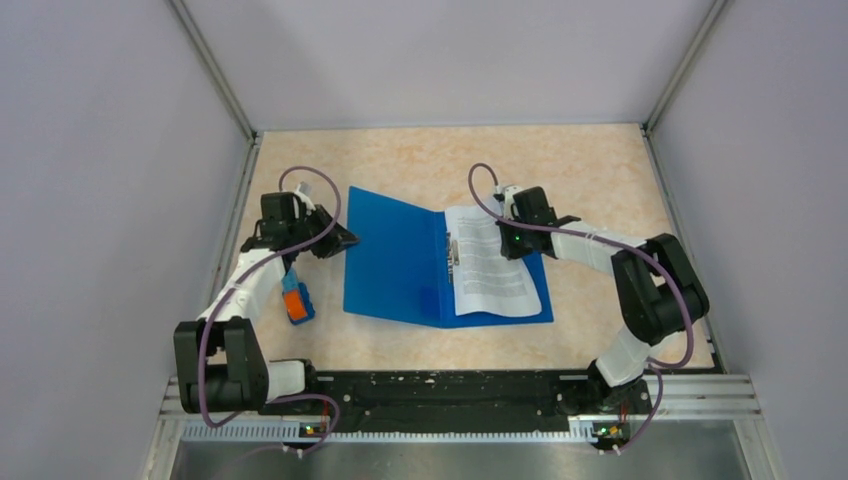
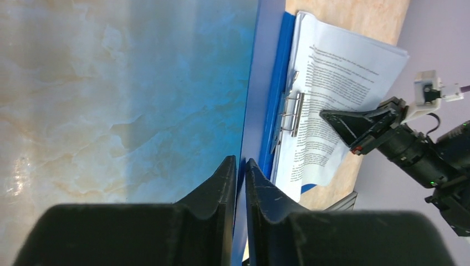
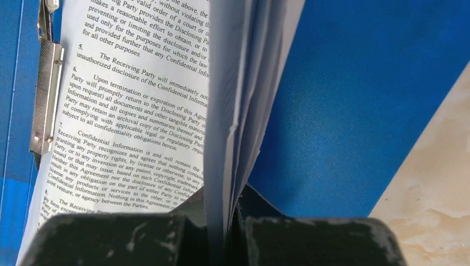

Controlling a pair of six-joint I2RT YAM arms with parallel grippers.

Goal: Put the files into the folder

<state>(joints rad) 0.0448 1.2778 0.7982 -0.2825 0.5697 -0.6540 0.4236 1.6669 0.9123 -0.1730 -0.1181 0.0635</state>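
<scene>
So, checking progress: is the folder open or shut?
Open. The folder lies spread, both halves showing from above, with the files on its right half beside the clip.

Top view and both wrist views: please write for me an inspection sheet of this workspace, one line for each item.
Surface: beige marbled table top; no spill seen.
Job's things: the blue folder lies open; the files lie on its right half, beside the metal clip.
Clutter: one small orange-and-blue block, left of the folder and apart from it.
Grippers: left gripper closing on the edge of the folder's left cover; right gripper closed on the right edge of the files.
Cables: purple cables loop along both arms; none seen caught.
Surroundings: plain grey walls on three sides; a metal rail at the near edge.
</scene>
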